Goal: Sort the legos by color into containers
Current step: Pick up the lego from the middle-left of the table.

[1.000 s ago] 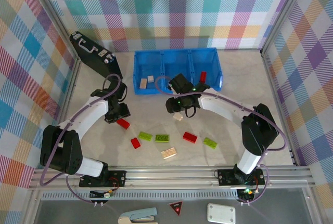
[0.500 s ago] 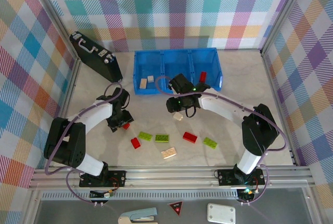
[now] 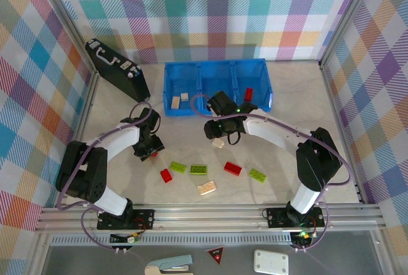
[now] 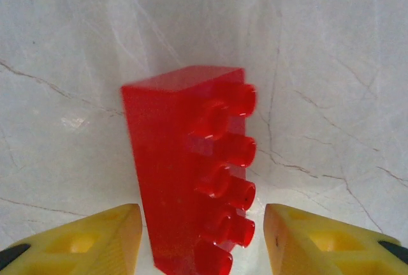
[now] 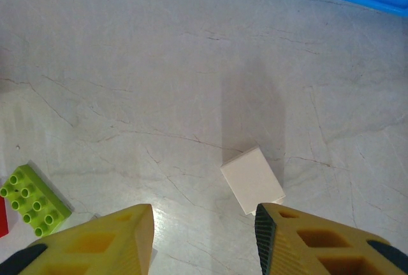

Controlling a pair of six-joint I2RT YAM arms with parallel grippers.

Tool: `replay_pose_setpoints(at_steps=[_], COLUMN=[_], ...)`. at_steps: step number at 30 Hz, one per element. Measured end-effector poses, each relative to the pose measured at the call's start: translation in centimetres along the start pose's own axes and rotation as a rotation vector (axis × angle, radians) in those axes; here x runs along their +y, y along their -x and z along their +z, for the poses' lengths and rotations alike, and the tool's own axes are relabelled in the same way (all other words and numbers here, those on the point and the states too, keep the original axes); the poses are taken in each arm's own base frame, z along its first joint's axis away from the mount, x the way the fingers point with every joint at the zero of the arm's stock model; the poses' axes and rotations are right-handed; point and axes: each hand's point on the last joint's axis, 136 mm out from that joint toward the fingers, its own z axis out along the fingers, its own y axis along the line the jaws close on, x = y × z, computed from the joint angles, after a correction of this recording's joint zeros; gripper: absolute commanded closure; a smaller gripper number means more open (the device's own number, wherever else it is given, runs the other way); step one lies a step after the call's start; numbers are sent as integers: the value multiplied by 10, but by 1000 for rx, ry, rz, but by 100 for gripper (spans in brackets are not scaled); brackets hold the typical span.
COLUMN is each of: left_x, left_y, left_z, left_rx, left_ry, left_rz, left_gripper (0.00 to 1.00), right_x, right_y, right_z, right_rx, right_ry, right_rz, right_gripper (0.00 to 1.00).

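1. At the left claw [image 4: 203, 227]: yellow fingers apart, flanking a red lego [image 4: 185, 160] turned on its side, studs toward the right finger, with a sliver of gap there; not clamped.
2. At the right claw [image 5: 204, 224]: fingers spread wide, gripping nothing, above the tabletop [image 5: 127, 45]; a cream lego [image 5: 252, 187] lying flat just off the right fingertip, a lime lego [image 5: 35, 200] well to the left.
3. In the blue bin [image 3: 217, 64]: two cream bricks [image 3: 175, 101] in the left compartment, one red brick [image 3: 248, 93] in the right.
4. Loose toward the near edge: two red, three lime, one cream.
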Motion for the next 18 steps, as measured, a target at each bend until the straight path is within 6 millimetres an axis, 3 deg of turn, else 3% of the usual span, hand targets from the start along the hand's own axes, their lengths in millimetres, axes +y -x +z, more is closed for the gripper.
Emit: replay_pose_setpoints(at_steps=[8, 18], left_x=[1, 3], left_y=[-1, 1], left_z=[0, 0], left_rx=[1, -11], left_ry=[6, 17], left_rz=[9, 24], left_gripper=[51, 63], right_x=[0, 0], right_y=[0, 0], right_z=[0, 0], right_rx=[0, 0], right_ry=[0, 0], right_rz=[3, 4], right_gripper=[53, 53])
